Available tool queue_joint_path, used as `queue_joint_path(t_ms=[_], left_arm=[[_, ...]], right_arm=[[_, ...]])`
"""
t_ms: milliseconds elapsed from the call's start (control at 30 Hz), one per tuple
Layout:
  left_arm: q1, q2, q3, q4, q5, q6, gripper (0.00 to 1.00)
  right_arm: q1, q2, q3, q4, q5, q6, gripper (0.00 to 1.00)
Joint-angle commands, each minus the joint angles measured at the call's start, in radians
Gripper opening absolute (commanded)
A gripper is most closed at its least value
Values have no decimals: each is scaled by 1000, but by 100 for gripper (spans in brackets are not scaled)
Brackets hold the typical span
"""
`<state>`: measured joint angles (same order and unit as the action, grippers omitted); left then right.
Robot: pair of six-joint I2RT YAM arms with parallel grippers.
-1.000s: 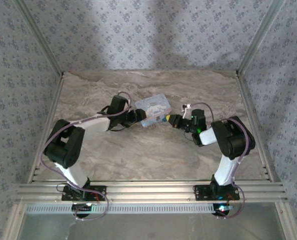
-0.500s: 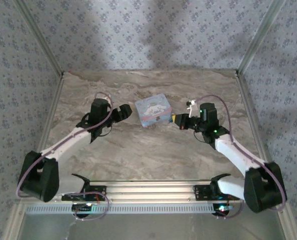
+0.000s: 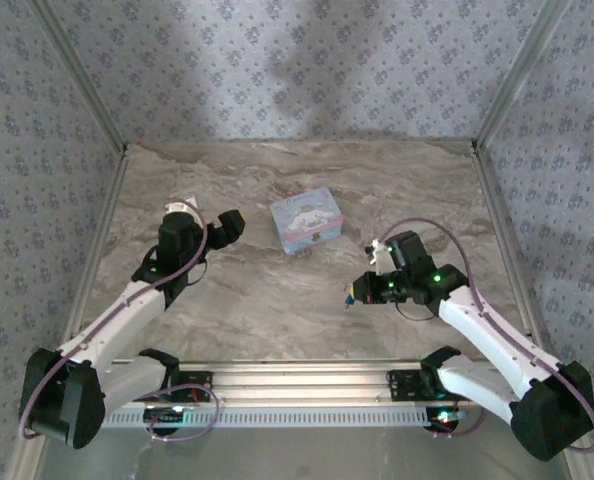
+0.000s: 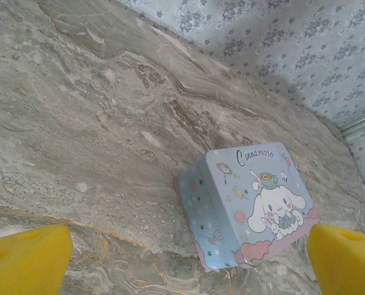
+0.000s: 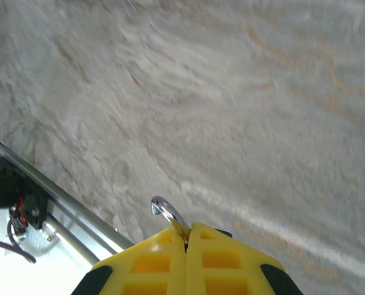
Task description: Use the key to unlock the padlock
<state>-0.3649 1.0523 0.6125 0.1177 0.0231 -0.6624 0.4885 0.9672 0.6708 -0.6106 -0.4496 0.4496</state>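
Observation:
My right gripper point(image 5: 187, 228) is shut, and a small curved silvery metal hook point(image 5: 165, 211) sticks out from between its yellow fingers. It looks like the padlock's shackle. The dark-blue body hangs just below the fingertips. In the top view the right gripper point(image 3: 352, 293) hangs low over the table right of centre, pointing left. My left gripper point(image 3: 227, 225) stands open to the left of the pastel blue cartoon-dog box point(image 3: 307, 220), holding nothing. The left wrist view has the two yellow fingertips point(image 4: 29, 258) wide apart at the bottom corners. I see no key.
The cartoon-dog box point(image 4: 250, 203) rests on the marble table point(image 3: 277, 290), between and beyond the two grippers. An aluminium rail point(image 5: 59, 203) runs along the near edge below the right gripper. Patterned walls close in the back and both sides.
Both arms have drawn back from the box. The left gripper moved left and away from it. The right gripper swung toward the near edge, still shut on the silvery piece.

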Motion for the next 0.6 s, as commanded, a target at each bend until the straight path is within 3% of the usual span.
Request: queue_joint_path(t_ms=[0, 433, 567], left_arm=[[7, -14, -13, 33, -17, 12, 98], [9, -14, -7, 3, -26, 1, 98], [10, -11, -8, 0, -34, 8, 98]], right_arm=[[13, 9, -38, -87, 24, 56, 0], [30, 199, -124, 113, 14, 97, 0], [25, 223, -121, 116, 23, 93, 5]])
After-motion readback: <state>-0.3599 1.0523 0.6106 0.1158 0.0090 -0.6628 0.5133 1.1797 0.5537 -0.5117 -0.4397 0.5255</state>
